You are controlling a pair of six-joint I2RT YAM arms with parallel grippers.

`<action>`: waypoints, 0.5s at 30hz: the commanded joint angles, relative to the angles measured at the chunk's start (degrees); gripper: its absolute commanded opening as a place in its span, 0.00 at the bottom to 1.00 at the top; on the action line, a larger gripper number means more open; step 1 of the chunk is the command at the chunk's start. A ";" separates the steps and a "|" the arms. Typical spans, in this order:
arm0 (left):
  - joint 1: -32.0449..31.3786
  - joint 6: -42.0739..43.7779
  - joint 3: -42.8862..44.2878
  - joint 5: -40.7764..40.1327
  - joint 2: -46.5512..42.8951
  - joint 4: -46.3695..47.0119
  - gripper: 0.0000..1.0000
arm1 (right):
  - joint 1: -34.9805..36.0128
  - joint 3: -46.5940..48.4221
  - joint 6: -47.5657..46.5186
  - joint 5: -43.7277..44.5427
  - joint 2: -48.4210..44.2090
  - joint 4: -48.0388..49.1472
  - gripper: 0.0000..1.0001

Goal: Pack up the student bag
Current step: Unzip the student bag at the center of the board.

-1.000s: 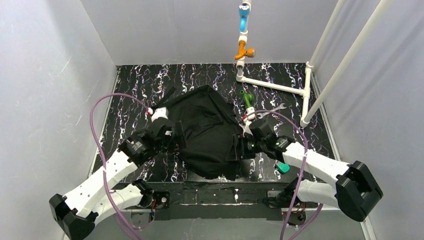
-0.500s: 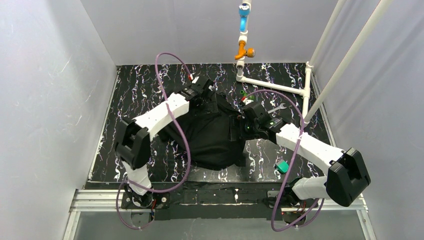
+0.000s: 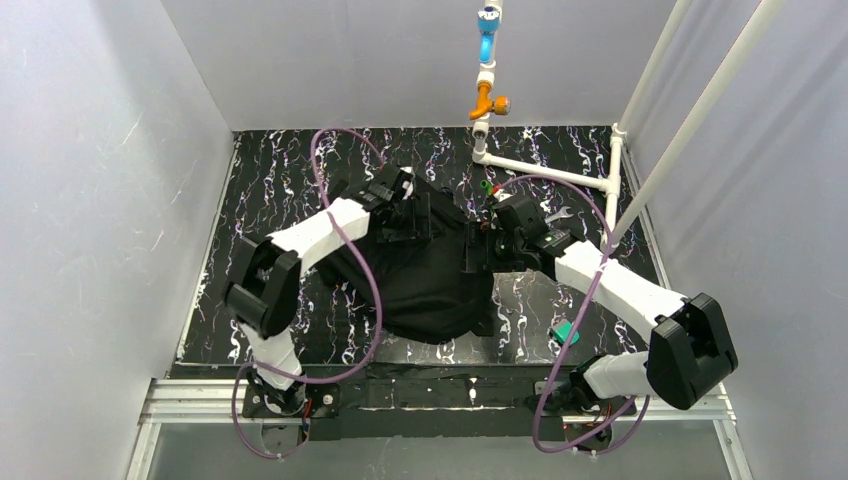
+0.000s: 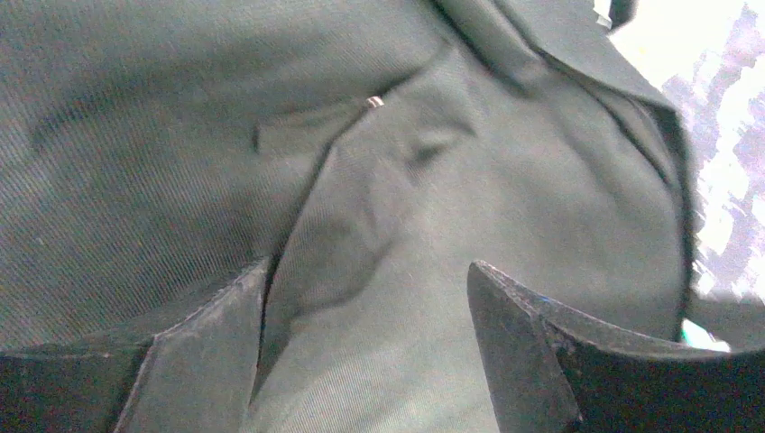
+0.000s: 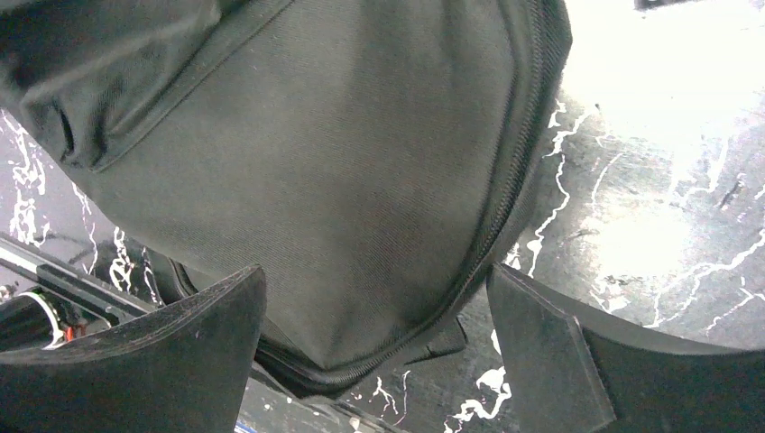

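Note:
The student bag (image 3: pixel 432 275) is a large black fabric backpack lying in the middle of the dark marbled table. My left gripper (image 3: pixel 412 216) reaches over its far top end. In the left wrist view the left gripper (image 4: pixel 365 352) is open, and black bag fabric (image 4: pixel 379 180) with a fold fills the gap between its fingers. My right gripper (image 3: pixel 478 250) is at the bag's right edge. In the right wrist view the right gripper (image 5: pixel 374 352) is open and empty above the bag's zippered edge (image 5: pixel 505 207).
A white pipe frame (image 3: pixel 545 172) with an orange valve (image 3: pixel 488 103) stands at the back right. A silver wrench (image 3: pixel 553 215) and a green-handled tool (image 3: pixel 486 188) lie near the right gripper. A teal object (image 3: pixel 565 332) lies under the right arm.
My left arm has swung from the bag's near left side up to its far top end. My right gripper has moved farther back along the bag's right edge. The bag has bunched up.

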 commanded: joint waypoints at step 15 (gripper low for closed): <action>-0.77 -1.30 -23.46 23.19 -21.19 21.73 0.80 | 0.75 12.98 18.11 10.99 9.23 5.26 0.98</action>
